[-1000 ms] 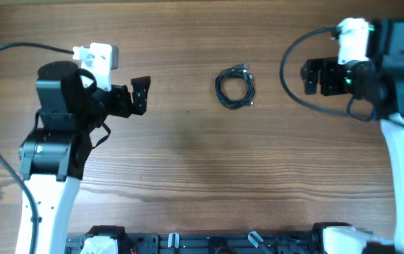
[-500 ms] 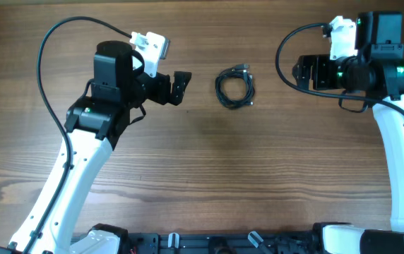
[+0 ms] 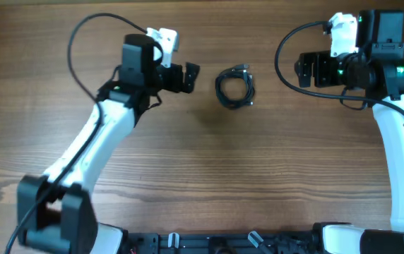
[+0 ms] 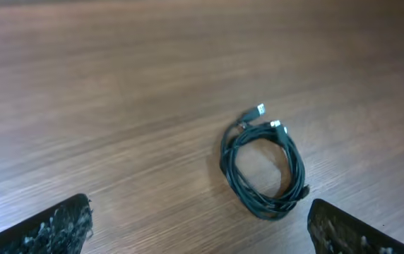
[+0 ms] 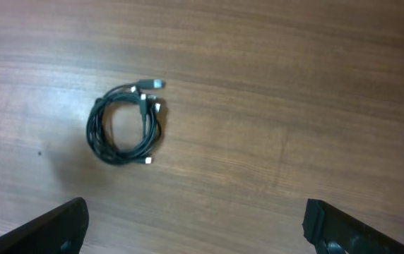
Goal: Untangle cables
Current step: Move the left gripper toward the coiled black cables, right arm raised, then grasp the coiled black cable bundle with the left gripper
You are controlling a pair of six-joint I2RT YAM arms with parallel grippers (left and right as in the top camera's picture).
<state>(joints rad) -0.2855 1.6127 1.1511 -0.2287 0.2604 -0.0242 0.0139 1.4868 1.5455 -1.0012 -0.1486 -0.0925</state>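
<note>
The cables (image 3: 235,87) lie as one small coil of thin black cords with small plug ends, on the wooden table at the upper middle. The coil also shows in the left wrist view (image 4: 264,171) and the right wrist view (image 5: 125,124). My left gripper (image 3: 190,77) is open and empty, a short way left of the coil; its two fingertips show wide apart in the left wrist view (image 4: 202,229). My right gripper (image 3: 302,73) is open and empty, farther off to the right of the coil, its tips wide apart in the right wrist view (image 5: 195,226).
The thick black wires (image 3: 82,42) of the arms loop over the table at the upper left and upper right (image 3: 283,67). The arm bases (image 3: 209,243) line the front edge. Bare wooden tabletop (image 3: 216,162) lies in front of the coil.
My left arm has swung right and stretched out, bringing its gripper from the far left to just left of the coil. The right gripper has barely moved. The coil has not moved.
</note>
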